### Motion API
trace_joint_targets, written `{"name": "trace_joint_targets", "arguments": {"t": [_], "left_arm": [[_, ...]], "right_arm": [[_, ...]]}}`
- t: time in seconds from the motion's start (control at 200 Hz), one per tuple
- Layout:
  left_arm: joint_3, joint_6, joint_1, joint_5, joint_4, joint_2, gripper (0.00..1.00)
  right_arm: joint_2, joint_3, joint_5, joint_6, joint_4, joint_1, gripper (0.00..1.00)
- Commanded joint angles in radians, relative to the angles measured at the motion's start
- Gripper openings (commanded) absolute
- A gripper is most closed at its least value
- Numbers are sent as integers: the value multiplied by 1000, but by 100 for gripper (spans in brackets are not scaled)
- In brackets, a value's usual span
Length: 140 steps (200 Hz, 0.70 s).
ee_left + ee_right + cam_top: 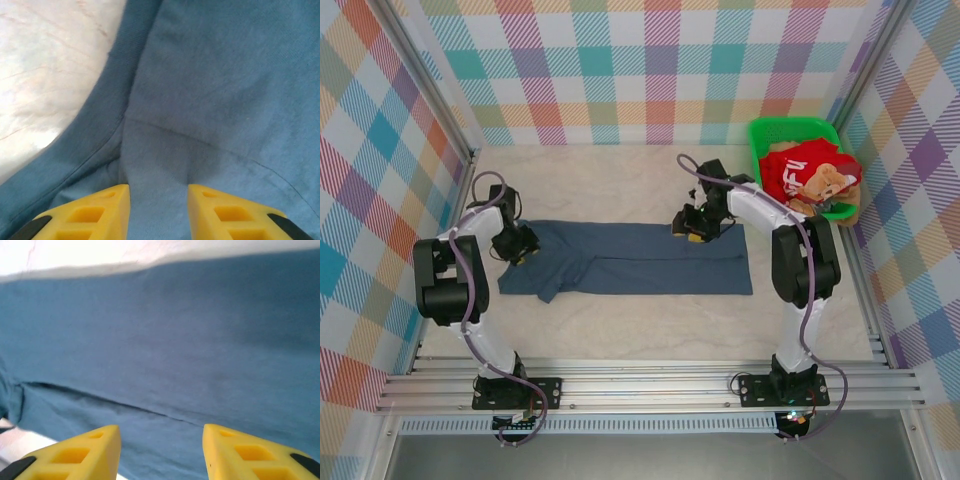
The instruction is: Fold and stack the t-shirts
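A slate-blue t-shirt lies folded lengthwise into a long strip across the middle of the table. My left gripper is down at its left end, near the collar and sleeve, open with blue cloth rising between its yellow fingers. My right gripper hovers over the strip's far edge towards the right, open above the flat cloth and a fold line. A red t-shirt with white lettering and one with orange-tan print sit in the basket.
The green plastic basket stands at the back right corner against the checked wall. Pale bare tabletop stretches in front of the strip and behind it. A metal rail runs along the near edge by the arm bases.
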Motion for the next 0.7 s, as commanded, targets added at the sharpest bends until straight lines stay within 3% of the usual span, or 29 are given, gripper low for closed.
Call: {"name": "trace_joint_targets", "arguments": {"t": [0.0, 0.165, 0.365, 0.695], "left_arm": [[-7, 88, 10, 30, 45, 22, 35], [-29, 104, 9, 28, 67, 27, 35], [-56, 105, 13, -140, 64, -75, 40], [-17, 122, 44, -54, 121, 14, 36]], "right_arm": [[3, -39, -133, 38, 69, -4, 48], [11, -56, -127, 38, 69, -4, 48], [25, -57, -116, 38, 65, -4, 48], [71, -56, -108, 32, 67, -4, 48]]}}
